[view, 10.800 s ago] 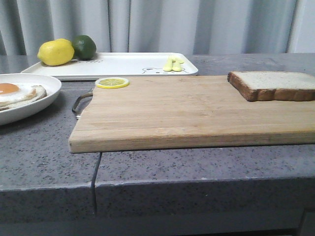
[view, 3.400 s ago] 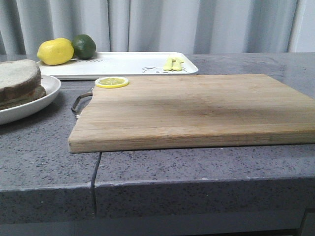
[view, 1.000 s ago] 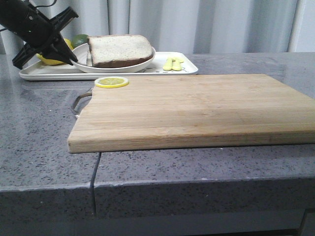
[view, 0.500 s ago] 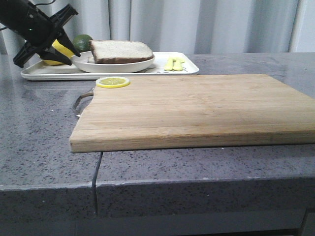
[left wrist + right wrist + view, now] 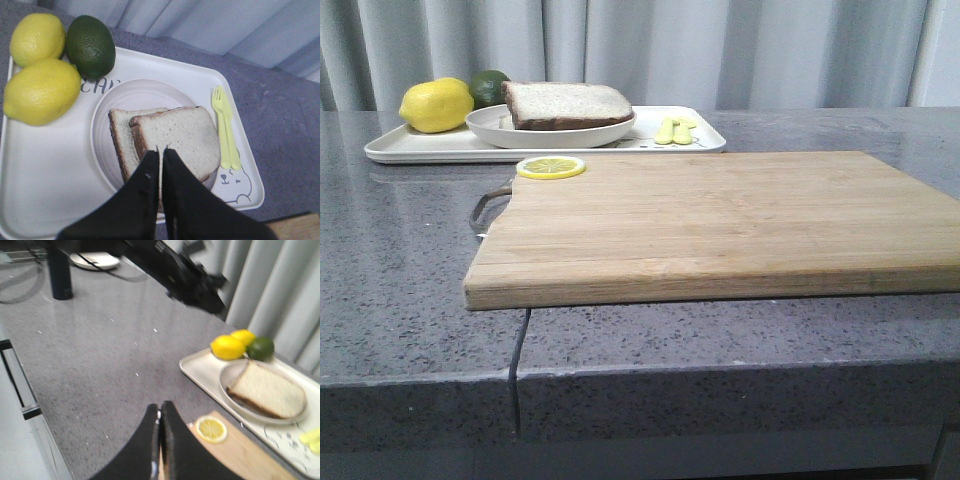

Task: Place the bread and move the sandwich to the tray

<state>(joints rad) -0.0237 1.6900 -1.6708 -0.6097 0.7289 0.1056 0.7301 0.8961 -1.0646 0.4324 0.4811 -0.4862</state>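
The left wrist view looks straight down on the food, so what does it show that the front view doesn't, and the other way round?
Only the left wrist view shows a second yellow lemon, the lower brown-crusted bread slice peeking out underneath, and the shut black left gripper. Only the front view shows the round lemon slice. Both show the white rectangular tray, round white dish, top bread slice, dark green lime and pale yellow fork.

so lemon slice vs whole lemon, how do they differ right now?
The lemon slice is a thin flat disc; the whole lemon is a plump oval fruit. The slice lies at the corner of the cutting board; the lemon sits on the tray, beside the dish. Both are yellow.
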